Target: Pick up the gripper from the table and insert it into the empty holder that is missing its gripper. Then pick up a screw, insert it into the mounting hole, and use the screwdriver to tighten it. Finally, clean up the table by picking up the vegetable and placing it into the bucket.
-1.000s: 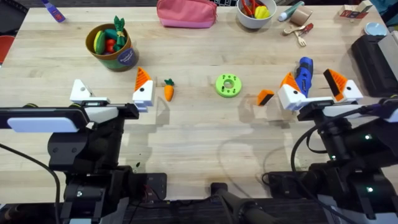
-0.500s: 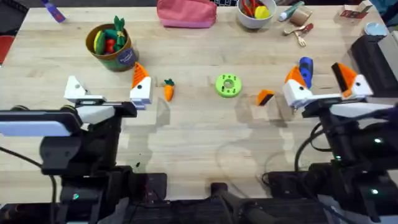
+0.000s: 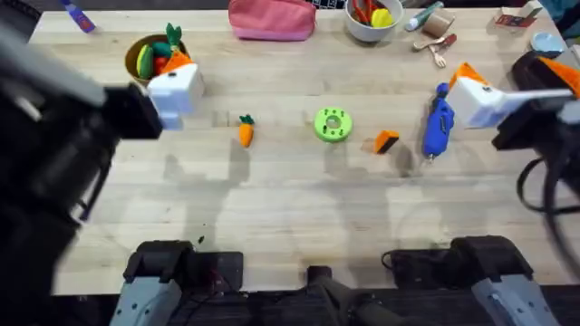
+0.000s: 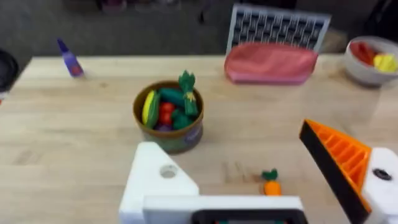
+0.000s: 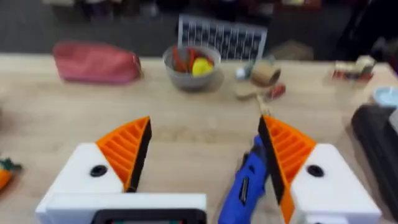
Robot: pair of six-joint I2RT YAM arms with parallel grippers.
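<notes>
Orange fingertip lies alone on the bench, right of the middle, between the green ring and the blue screwdriver. The little carrot lies left of the ring, and the bucket of toy food stands near the far left corner. The left gripper is up off the bench, fingers apart, and one white holder has no orange tip. The right gripper is up too, wide apart and holding nothing.
</notes>
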